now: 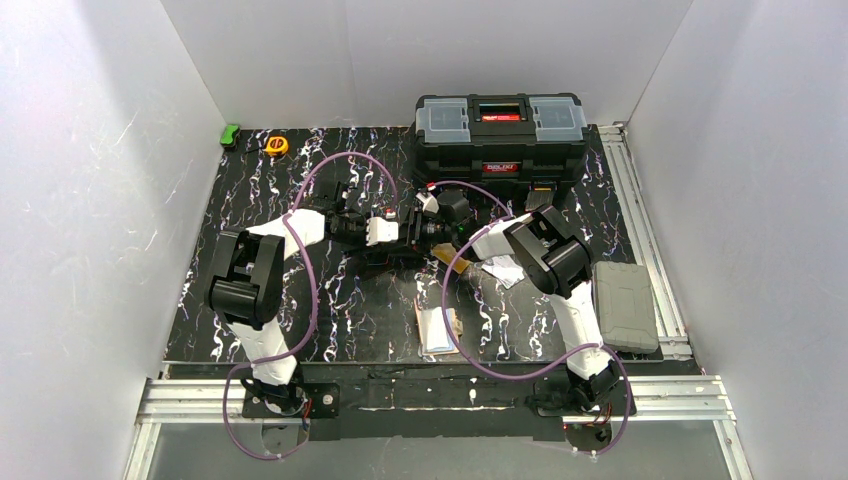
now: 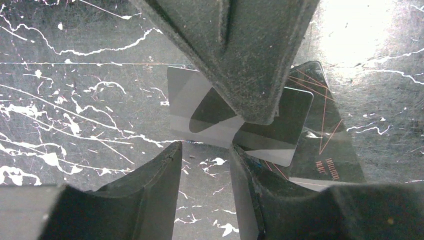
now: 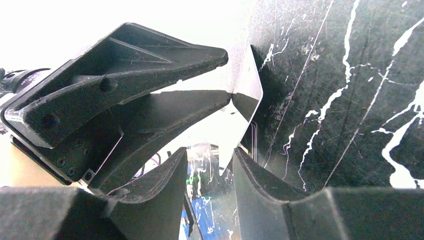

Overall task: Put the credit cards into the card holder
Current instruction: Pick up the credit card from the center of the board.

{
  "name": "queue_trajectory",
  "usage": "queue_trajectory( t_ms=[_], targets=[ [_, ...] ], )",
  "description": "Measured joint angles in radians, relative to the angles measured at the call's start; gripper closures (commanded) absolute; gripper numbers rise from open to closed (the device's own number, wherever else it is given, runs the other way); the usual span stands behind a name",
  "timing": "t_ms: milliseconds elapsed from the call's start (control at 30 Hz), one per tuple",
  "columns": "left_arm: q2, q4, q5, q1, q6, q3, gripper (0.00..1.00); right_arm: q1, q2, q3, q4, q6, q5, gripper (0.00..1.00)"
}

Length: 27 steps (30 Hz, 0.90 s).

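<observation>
evidently to lever the black card (image 2: 280, 127) off the desk (image 2: 75, 65), the open, empty left gripper (image 2: 206, 146) meets the right gripper (image 3: 210, 150), whose grip i cannot tell.

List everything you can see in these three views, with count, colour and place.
toolbox: one, black, far edge, centre.
tape measure: one, yellow, far left.
small green object: one, green, far left corner.
grey case: one, grey, right edge.
card holder: one, cream, near centre.
white scrap: one, white, right of centre; unidentifiable.
credit cards: two, one glossy black, one dark with orange lines, overlapping mid-table.
table: one, black with white veining.
left gripper: one, black, jaws apart above the cards.
right gripper: one, black, jaws apart, facing the left one.
</observation>
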Motion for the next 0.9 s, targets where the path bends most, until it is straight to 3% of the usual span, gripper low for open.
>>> queue_trajectory(
  t_ms=[500,900],
  targets=[
    [-0.002,-0.002,-0.003,0.000,-0.009,-0.002,0.64,0.000,0.015,0.015,0.009,0.002,0.003,0.52],
    [-0.005,0.003,0.010,-0.003,-0.016,-0.010,0.65,0.007,0.058,0.035,0.134,0.076,-0.039,0.51]
  ],
)
